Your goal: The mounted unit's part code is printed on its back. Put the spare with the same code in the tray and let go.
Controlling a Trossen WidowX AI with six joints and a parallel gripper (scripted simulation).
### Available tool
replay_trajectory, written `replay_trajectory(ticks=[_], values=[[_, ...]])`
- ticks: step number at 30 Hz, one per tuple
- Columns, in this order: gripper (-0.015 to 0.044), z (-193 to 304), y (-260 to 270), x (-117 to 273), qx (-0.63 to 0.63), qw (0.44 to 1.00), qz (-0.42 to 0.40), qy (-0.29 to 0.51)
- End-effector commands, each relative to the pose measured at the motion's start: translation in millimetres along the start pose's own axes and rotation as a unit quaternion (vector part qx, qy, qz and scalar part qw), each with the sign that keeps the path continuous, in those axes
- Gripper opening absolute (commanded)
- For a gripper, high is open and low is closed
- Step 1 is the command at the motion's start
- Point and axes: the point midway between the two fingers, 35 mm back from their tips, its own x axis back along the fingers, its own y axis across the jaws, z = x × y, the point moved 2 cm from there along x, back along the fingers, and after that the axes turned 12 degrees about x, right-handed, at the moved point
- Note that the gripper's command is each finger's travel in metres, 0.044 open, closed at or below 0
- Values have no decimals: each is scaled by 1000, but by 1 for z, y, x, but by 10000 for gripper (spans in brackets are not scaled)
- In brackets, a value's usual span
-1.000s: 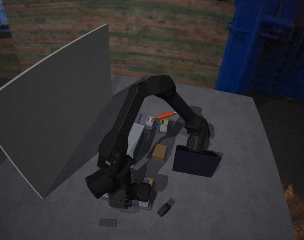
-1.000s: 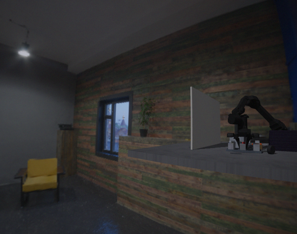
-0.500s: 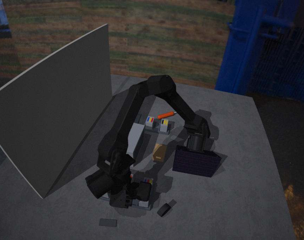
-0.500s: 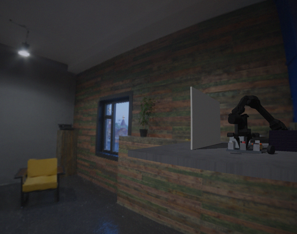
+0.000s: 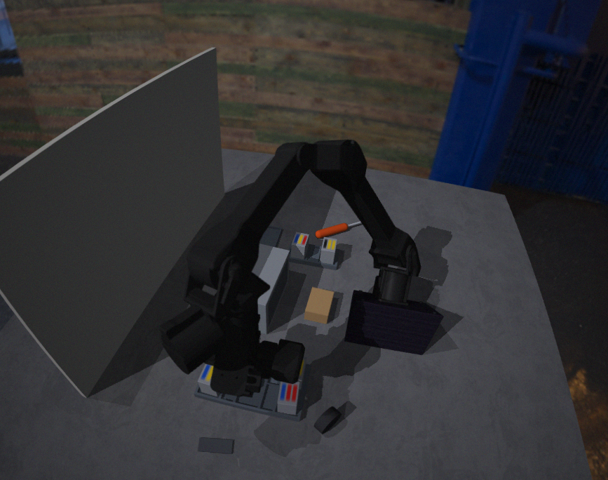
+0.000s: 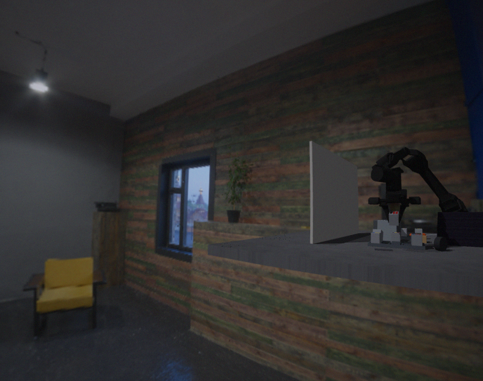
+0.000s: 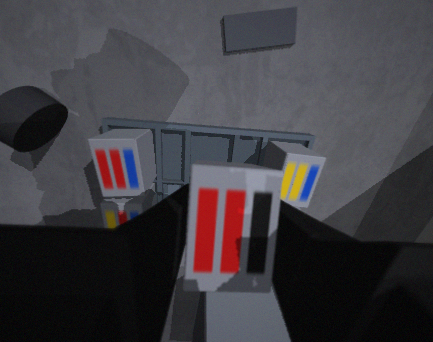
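Observation:
My gripper (image 7: 222, 193) is shut on a light grey block (image 7: 233, 230) (image 6: 394, 219) with a red-red-black code. The block is upright, raised above the slate rack (image 5: 247, 406) (image 7: 208, 130). The gripper hides the block in the top view. In the rack stand a red-red-blue spare (image 5: 288, 396) (image 7: 117, 167), a yellow-yellow-blue spare (image 5: 207, 380) (image 7: 302, 179) and a partly hidden yellow-red-blue spare (image 7: 121, 218). A second rack (image 5: 314, 262) holds two coded blocks farther back. I cannot tell which thing is the mounted unit; its back code is not readable. A slate shape (image 5: 271, 236), possibly the tray, is partly hidden.
A tall panel (image 5: 139, 180) (image 6: 333, 193) stands left. A light grey box (image 5: 276, 268) and a tan block (image 5: 319, 304) are mid-table. A dark box (image 5: 391, 325) (image 6: 462, 229) stands right. A screwdriver (image 5: 332, 230), a black roller (image 5: 327, 419) (image 7: 25, 118) and a grey slab (image 5: 215, 445) (image 7: 260, 30) lie around.

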Motion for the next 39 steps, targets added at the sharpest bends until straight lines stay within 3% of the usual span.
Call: replay_trajectory(ticks=[1, 21, 39], values=[[0, 0, 0, 3, 0, 1000, 0, 0], [0, 0, 1, 75, -1, 1000, -6, 0], [0, 141, -55, 96, -25, 998, -5, -54]])
